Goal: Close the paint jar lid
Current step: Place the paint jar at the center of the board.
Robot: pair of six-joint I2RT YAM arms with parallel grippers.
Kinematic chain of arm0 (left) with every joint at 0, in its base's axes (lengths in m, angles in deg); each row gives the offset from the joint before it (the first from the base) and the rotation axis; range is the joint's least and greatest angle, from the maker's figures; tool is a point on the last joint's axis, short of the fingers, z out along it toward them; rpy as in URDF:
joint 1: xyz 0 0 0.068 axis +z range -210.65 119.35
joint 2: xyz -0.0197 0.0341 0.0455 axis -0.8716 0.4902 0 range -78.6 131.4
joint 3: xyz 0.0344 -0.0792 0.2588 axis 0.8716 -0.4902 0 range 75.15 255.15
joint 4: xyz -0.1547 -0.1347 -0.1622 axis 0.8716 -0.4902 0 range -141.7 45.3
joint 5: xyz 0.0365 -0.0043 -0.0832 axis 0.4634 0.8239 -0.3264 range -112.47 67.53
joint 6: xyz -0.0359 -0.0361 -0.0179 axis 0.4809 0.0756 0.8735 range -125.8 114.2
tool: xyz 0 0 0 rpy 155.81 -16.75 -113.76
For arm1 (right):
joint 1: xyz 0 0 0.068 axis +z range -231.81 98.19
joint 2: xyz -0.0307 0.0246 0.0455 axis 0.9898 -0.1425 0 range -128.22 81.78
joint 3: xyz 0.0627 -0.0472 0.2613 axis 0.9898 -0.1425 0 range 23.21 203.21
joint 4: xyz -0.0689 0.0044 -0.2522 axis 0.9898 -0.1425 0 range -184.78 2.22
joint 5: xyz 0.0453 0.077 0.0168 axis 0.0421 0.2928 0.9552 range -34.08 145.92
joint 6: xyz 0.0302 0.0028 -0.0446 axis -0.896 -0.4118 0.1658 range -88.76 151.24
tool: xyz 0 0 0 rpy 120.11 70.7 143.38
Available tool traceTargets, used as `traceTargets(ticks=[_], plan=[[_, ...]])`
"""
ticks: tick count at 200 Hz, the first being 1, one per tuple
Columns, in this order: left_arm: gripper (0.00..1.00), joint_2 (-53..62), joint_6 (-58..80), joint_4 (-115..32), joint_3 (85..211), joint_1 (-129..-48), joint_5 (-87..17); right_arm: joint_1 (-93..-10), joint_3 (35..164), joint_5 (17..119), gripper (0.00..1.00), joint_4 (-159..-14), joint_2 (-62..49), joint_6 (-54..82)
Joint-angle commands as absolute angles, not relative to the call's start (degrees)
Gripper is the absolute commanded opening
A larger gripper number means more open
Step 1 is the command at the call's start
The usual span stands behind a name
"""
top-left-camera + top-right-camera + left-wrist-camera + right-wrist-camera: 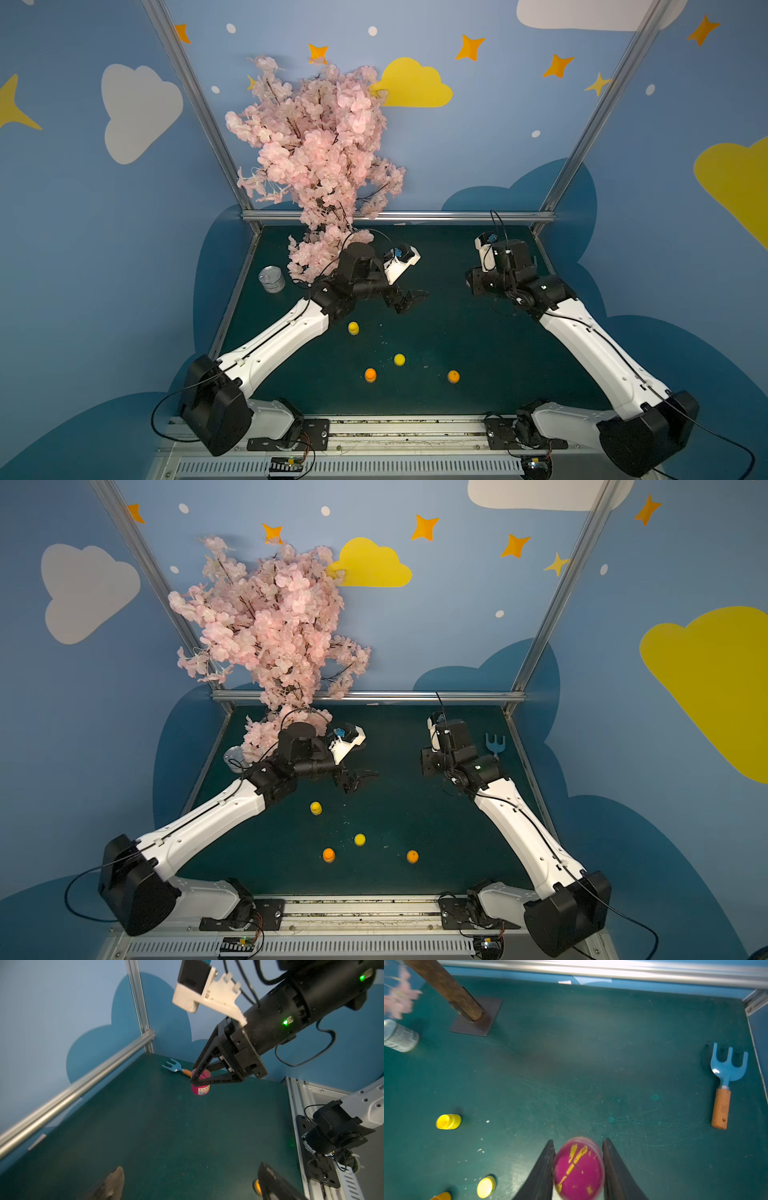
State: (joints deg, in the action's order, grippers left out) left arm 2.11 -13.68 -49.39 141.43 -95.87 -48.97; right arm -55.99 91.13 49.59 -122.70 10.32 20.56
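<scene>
A pink paint jar (201,1087) is held by my right gripper above the green table (166,1126), right of the middle. Its round pink lid (578,1169), smeared with yellow paint, sits between my right gripper's fingers. My right gripper (578,1140) points down and is shut on the lid, as the left wrist view also shows the right gripper (194,1081). In both top views the right wrist hides the jar. My left gripper (409,301) hovers over the table's middle, open and holding nothing; its two fingertips (116,1180) stand far apart.
Two small yellow jars (353,328) (399,359) and two orange ones (370,375) (453,376) stand near the front. A tin can (272,279) sits at the left edge under the pink blossom tree (316,158). A blue hand rake (726,1076) lies by the right wall.
</scene>
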Motion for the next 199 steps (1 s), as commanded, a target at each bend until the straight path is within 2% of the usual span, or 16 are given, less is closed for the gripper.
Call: traceTargets(ticks=[1,26,47,68,78,107,142,199], plan=[[1.00,6.04,-9.33,-57.63,146.74,-95.63,-51.00,-57.19,89.43,49.46,0.00,-118.55,8.26,19.72],[1.00,10.89,-8.46,-69.54,155.19,-98.24,-45.77,-57.64,86.78,49.66,0.00,-113.12,5.44,19.10],[1.00,11.79,-6.65,-74.07,159.86,-98.27,-44.90,-57.73,85.62,50.24,0.00,-109.63,1.69,17.81],[1.00,9.21,-5.26,-70.71,157.36,-98.72,-41.42,-57.89,87.21,50.00,0.00,-108.52,-3.30,16.28],[1.00,7.18,-7.77,-69.50,155.21,-98.76,-43.42,-57.88,89.06,49.65,0.00,-109.18,-5.91,15.67],[1.00,8.51,-14.27,-76.58,157.18,-98.32,-41.22,-57.73,97.04,49.81,0.00,-114.69,-14.55,15.48],[1.00,13.36,-13.14,-82.04,162.11,-96.64,-53.04,-58.42,97.15,49.19,0.00,-108.66,-21.01,13.22],[1.00,18.86,-10.25,-84.15,165.16,-94.59,-56.12,-59.55,101.67,48.35,0.00,-105.59,-29.56,11.25]])
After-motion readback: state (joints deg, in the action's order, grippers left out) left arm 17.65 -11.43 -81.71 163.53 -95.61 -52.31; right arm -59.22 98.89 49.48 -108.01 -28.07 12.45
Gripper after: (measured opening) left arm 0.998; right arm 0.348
